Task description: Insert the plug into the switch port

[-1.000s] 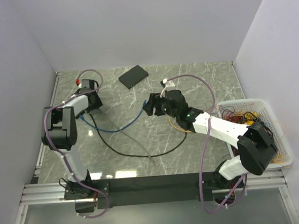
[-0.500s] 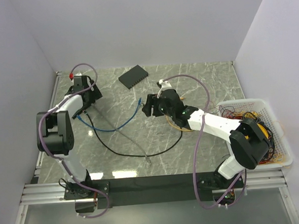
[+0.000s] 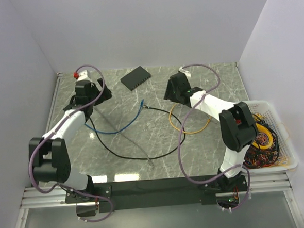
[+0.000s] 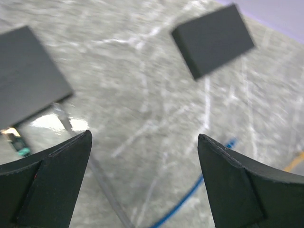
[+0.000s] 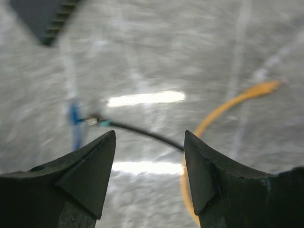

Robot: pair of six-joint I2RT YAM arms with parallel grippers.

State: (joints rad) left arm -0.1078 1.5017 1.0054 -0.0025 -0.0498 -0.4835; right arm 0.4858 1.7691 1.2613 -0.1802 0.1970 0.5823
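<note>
My left gripper (image 4: 145, 137) and right gripper (image 5: 149, 135) both gape empty. The switch (image 3: 135, 78) lies far, between them. The orange cable (image 3: 193, 130) lies near the right one (plug too blurred to find).

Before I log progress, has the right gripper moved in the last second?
Yes. The right gripper moved outward and to the right, ending right of the switch.

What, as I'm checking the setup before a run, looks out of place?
No damage. The switch sits askew to the table edges; the orange cable, black cable and blue cable sprawl loose, and wires tangle in the basket.
</note>
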